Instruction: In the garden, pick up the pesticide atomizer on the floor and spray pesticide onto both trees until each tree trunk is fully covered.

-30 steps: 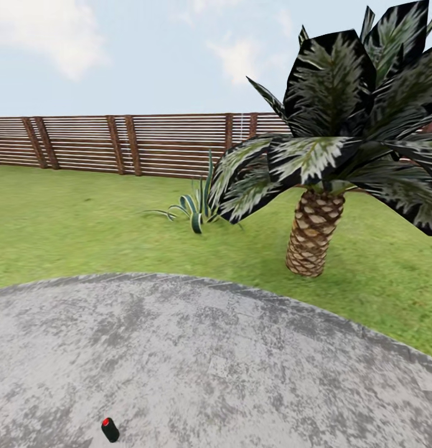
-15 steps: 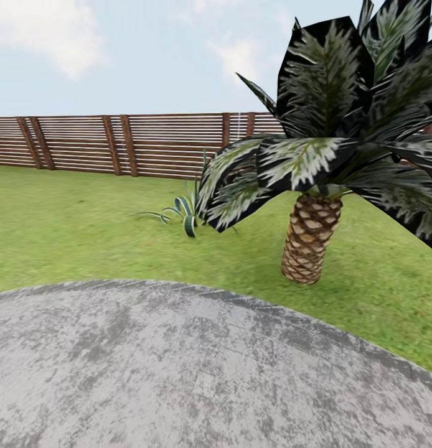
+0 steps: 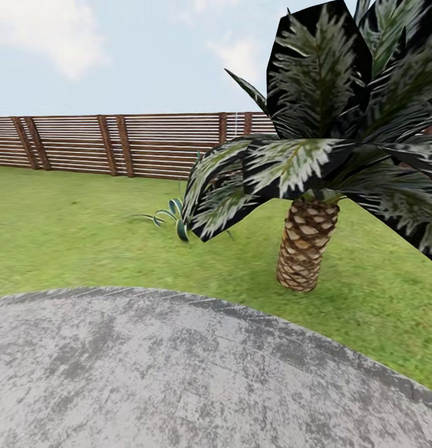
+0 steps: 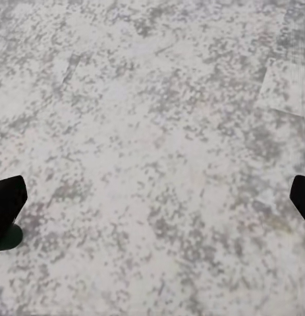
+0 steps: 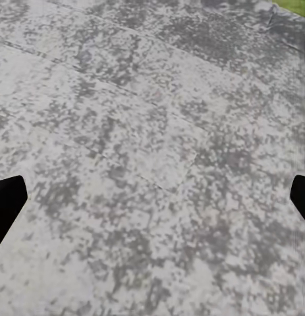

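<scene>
Since a second ago the whole head picture has slid: the palm sits lower and more to the left, which is the camera moving with the robot, not the plants. With that shift the pesticide atomizer, then at the bottom edge of the paving, has dropped out of the head view; I judge it lies on the floor close under the robot, likely by the left gripper.

Both wrist cameras look down on grey mottled paving (image 3: 178, 373), and the left one also shows part of a dark green object, likely the atomizer, by its left fingertip. The left gripper (image 4: 152, 204) has its dark fingertips (image 4: 7, 204) far apart at the picture's edges, spread wide with nothing between them; the right gripper (image 5: 152, 204) is equally wide and empty, probably readied for a pickup.

Ahead of the grippers, beyond the paving's curved rim, lies the lawn (image 3: 66, 230), with a short palm (image 3: 303, 242), a striped spiky shrub (image 3: 175, 218) and the slatted fence (image 3: 116, 146) behind. One thick-trunked tree, the palm, is visible ahead.
</scene>
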Robot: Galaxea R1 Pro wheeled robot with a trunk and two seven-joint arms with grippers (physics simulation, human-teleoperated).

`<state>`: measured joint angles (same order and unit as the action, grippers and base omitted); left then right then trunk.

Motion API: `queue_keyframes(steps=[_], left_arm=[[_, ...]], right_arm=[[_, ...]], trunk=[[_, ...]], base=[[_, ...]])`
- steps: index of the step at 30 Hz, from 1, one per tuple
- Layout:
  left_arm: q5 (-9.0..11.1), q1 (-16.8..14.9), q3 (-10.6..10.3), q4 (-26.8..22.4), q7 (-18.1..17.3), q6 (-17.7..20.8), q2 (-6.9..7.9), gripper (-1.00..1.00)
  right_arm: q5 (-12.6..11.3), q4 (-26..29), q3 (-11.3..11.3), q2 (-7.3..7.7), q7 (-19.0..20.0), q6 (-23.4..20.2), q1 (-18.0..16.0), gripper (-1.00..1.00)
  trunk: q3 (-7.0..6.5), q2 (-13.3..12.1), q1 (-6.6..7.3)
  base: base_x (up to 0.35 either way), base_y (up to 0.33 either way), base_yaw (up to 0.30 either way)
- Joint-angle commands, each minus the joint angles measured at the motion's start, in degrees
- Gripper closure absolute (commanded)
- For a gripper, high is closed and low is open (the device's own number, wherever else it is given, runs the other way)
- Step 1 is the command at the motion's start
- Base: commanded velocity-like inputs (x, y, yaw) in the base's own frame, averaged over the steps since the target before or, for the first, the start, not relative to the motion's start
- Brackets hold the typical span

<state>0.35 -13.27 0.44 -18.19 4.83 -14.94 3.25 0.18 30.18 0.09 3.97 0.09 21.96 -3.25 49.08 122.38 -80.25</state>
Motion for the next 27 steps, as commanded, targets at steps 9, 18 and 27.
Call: queue_keyframes(steps=[9, 18, 27], left_arm=[[0.0, 0.0, 0.0, 0.0, 0.0, 0.0, 0.00, -1.00], [0.0, 0.0, 0.0, 0.0, 0.0, 0.0, 0.00, -1.00], [0.0, 0.0, 0.0, 0.0, 0.0, 0.0, 0.00, -1.00]], right_arm=[[0.0, 0.0, 0.0, 0.02, -0.1, 0.0, 0.0, -1.00], [0.0, 0.0, 0.0, -0.01, -0.2, 0.0, 0.0, -1.00], [0.0, 0.0, 0.0, -0.02, -0.1, 0.0, 0.0, -1.00]], trunk=[[0.00, 0.0, 0.00], [0.00, 0.0, 0.00], [0.00, 0.0, 0.00]], base=[[0.238, -0.197, 0.003], [0.237, -0.196, 0.208], [0.147, -0.088, 0.277]])
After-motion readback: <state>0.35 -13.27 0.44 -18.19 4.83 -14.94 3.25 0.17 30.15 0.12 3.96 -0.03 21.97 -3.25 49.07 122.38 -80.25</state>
